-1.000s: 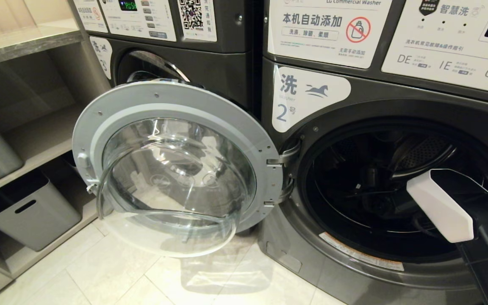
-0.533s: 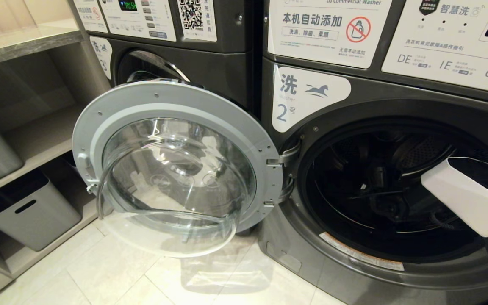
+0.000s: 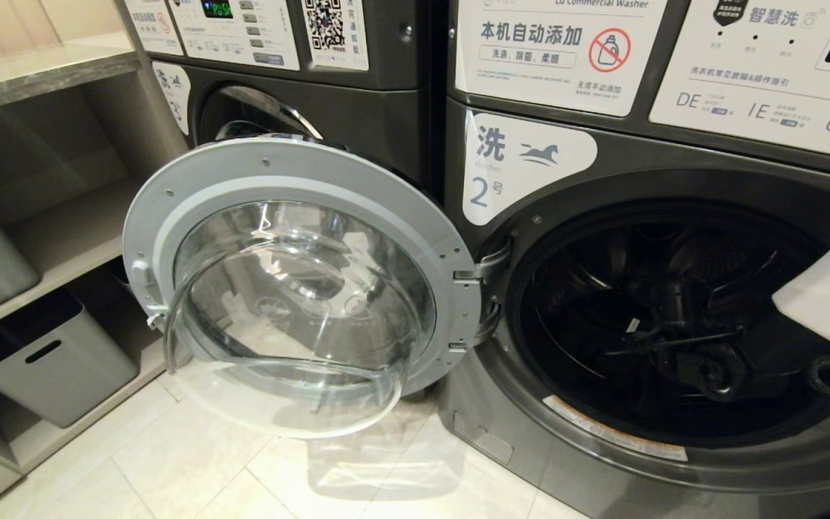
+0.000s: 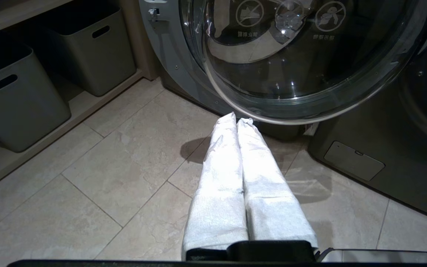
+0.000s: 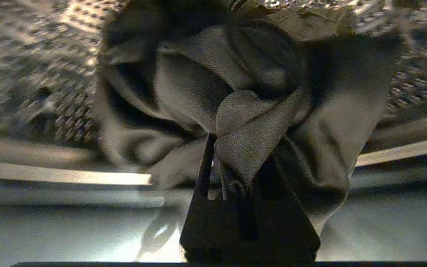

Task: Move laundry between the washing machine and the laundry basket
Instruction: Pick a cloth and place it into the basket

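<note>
Right gripper [image 5: 235, 174] clamps grey cloth [image 5: 258, 111] inside washer drum [image 3: 674, 324]; left gripper [image 4: 240, 122] closed, empty.

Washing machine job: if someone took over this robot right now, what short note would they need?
Right claw: shut on a grey garment, at the mouth of the open washing machine, drum behind it.
Left claw: shut, empty, parked low over the floor tiles near the open door.
Done: door open, garment gripped.
Left: carry it to the laundry basket, which is not in view.
</note>
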